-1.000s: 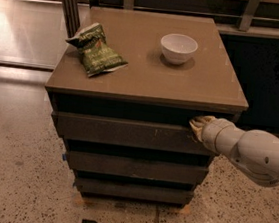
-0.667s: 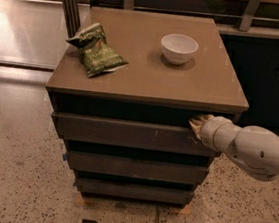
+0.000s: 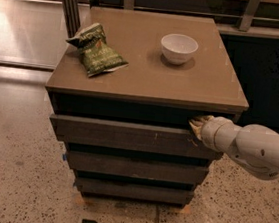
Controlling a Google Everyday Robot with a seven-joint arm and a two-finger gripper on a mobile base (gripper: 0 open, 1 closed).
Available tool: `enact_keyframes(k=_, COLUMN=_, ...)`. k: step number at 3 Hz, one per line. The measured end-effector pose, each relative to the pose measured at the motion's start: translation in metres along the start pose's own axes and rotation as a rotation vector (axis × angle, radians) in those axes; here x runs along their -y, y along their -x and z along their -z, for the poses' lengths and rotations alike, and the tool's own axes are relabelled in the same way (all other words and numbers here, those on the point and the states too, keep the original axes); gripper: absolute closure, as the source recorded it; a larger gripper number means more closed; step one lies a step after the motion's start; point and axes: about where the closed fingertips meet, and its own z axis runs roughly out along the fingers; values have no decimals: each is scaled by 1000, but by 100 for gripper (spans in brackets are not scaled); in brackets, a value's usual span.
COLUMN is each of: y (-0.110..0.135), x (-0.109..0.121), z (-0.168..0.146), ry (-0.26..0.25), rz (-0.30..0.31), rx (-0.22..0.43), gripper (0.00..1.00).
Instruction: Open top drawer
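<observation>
The top drawer is the uppermost dark grey-brown front of the cabinet, with pale scratches right of centre. A dark gap shows between it and the brown cabinet top. My gripper comes in from the right on a white arm. Its tip is at the drawer front's upper right edge, touching or tucked into the gap above it.
A green snack bag lies on the cabinet top at the left, and a white bowl stands at the back right. Two more drawer fronts sit below. Speckled floor surrounds the cabinet; dark posts stand behind.
The arm and gripper stay at the drawer's upper right edge with only a slight shift. The drawer front has come out slightly.
</observation>
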Motion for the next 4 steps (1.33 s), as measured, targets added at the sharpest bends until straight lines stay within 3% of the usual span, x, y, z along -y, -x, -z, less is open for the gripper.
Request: enact_keyframes(k=4, y=-17, x=-10, z=16, ry=71, rz=-52, rx=-77, gripper=100)
